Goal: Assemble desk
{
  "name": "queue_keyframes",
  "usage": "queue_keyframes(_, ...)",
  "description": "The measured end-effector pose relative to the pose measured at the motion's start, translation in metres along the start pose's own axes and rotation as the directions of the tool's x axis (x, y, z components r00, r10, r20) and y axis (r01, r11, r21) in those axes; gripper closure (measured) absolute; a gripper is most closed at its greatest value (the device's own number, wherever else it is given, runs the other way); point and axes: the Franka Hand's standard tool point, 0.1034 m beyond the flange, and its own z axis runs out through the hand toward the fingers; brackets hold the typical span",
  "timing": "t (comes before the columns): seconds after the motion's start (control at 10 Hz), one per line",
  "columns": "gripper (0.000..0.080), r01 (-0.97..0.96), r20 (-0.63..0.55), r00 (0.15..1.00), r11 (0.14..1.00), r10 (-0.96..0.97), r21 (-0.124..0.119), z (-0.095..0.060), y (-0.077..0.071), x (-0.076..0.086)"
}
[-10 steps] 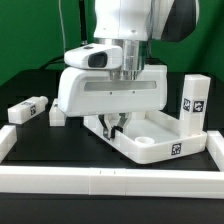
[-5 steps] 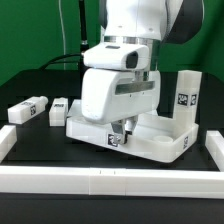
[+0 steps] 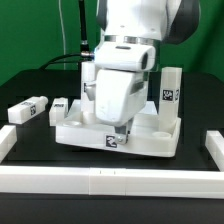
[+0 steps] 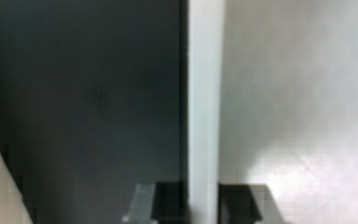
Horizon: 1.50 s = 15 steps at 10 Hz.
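Observation:
The white tray-like tabletop [image 3: 90, 134] lies on the black table in the middle of the exterior view. One white square leg [image 3: 172, 97] stands upright in its far corner at the exterior view's right. My gripper [image 3: 122, 129] points down at the tabletop's near rim and is shut on it. In the wrist view the rim [image 4: 206, 90] runs as a thin white wall between my two dark fingers [image 4: 165, 203], with the tabletop's floor [image 4: 309, 100] on one side. Two loose legs [image 3: 28, 108] [image 3: 60, 110] lie at the exterior view's left.
Long white border rails [image 3: 110, 181] frame the work area at the front and on both sides. The loose legs lie close to the tabletop's left end. A green cloth backs the scene.
The tabletop, held in my gripper, has slid and turned toward the exterior view's left, carrying the upright leg with it. It now lies nearer the loose legs.

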Motion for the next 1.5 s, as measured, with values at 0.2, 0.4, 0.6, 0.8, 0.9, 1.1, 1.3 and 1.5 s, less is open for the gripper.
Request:
queue_keyframes(0.2,0.0734,0.062,-0.006,0.998,0.998,-0.062,0.002,0.002,0.016,0.026)
queue_keyframes(0.4,0.0734,0.097,-0.009,0.995,0.995,-0.097,0.008,0.006,0.024,0.044)
queue_keyframes(0.6,0.0734,0.095,-0.008,0.995,0.995,-0.095,0.008,0.006,0.025,0.041)
queue_keyframes(0.8,0.0734,0.125,-0.005,0.992,0.992,-0.125,0.011,0.006,0.025,0.042)
queue_keyframes(0.9,0.0734,0.185,0.001,0.983,0.983,-0.185,0.015,0.005,0.027,0.046)
queue_keyframes(1.1,0.0734,0.176,0.007,0.984,0.984,-0.176,0.030,0.003,0.033,0.062)
queue_keyframes(1.3,0.0735,0.177,0.017,0.984,0.983,-0.178,0.046,0.003,0.041,0.065)
queue_keyframes(1.5,0.0736,0.177,0.022,0.984,0.983,-0.178,0.048,0.004,0.051,0.066)
